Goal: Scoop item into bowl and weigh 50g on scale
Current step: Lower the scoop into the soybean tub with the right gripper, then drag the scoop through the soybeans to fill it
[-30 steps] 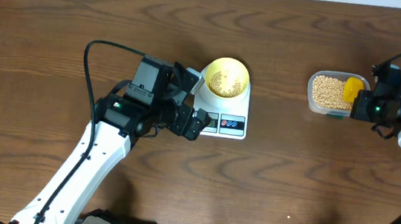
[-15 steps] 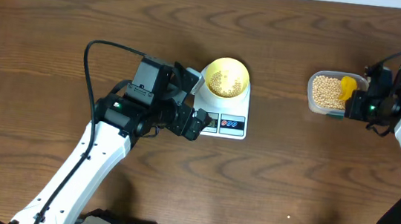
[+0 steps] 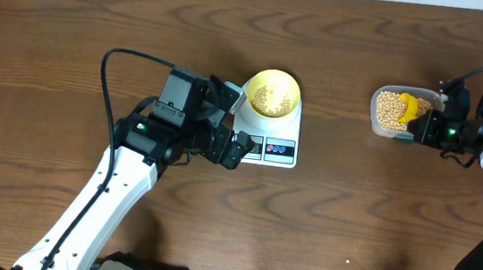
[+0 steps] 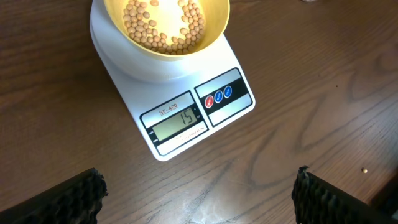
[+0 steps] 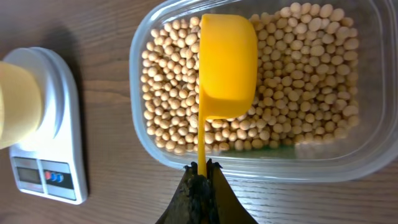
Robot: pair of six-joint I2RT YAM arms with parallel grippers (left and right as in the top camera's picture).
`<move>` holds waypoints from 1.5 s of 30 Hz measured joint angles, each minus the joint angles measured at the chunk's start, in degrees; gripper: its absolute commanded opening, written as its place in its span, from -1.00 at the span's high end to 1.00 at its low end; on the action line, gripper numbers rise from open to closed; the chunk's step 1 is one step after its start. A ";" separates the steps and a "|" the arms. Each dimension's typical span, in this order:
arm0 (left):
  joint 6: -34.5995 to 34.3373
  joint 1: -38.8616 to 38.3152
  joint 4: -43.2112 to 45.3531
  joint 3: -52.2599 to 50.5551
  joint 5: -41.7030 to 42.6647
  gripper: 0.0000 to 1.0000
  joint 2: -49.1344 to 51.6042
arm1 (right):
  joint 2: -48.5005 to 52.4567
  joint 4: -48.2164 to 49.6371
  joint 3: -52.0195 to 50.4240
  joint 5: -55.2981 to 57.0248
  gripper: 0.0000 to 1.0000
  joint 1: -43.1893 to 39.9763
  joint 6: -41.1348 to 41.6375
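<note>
The right gripper (image 5: 200,171), pinched shut on the yellow spoon (image 5: 227,68), holds it over the beans (image 5: 292,74) in the tub (image 5: 261,167), far right. It should dig deep and lift level, since the bowl (image 4: 214,34) on the scale (image 4: 180,134) looks thinly filled. The left gripper (image 4: 199,199) gapes empty.

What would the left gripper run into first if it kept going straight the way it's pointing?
Most likely the scale: its display end lies straight ahead of the open left gripper, with the bowl behind it. Height is hard to judge, so it might meet the table first.
</note>
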 measured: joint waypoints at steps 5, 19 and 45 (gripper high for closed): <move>0.00 0.00 0.00 0.00 0.00 -0.96 0.00 | 0.07 -0.02 -0.02 -2.95 0.98 -0.24 0.22; 0.00 0.00 0.00 0.00 0.00 -0.96 0.00 | 0.17 -0.13 -1.25 -10.12 0.98 -3.93 1.99; 0.00 0.00 0.00 0.00 0.00 -0.96 0.00 | 0.24 2.86 -4.87 -24.50 0.97 -13.90 10.75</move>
